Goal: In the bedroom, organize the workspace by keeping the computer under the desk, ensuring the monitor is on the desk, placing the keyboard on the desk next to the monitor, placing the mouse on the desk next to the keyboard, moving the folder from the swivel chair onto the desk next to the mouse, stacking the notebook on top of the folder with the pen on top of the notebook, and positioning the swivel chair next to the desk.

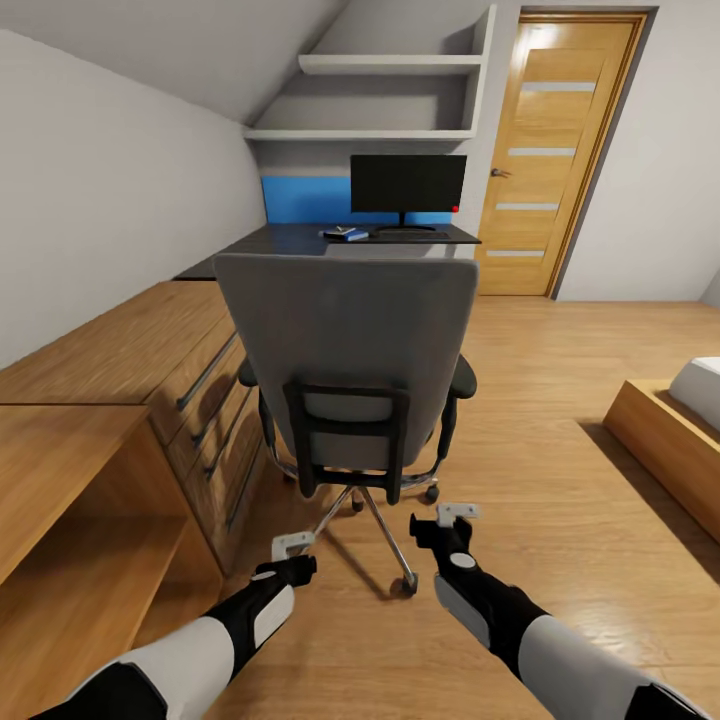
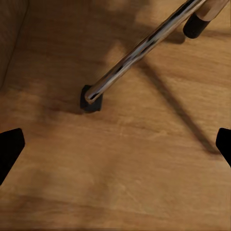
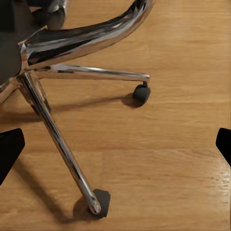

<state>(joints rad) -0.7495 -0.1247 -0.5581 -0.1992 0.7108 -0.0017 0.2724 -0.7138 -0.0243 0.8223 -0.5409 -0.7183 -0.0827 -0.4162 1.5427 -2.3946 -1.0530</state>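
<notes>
Chair (image 1: 345,340) stood back-on before the counter (image 1: 300,240) — monitor (image 1: 407,184) and folder (image 1: 348,234) on it. Both jaws hung released, empty, near the chair's base.

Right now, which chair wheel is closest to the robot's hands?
The caster at the tip of the long chrome leg pointing toward the robot, sitting on the floor between the left end effector and right end effector. The swivel chair's other casters sit farther back.
</notes>
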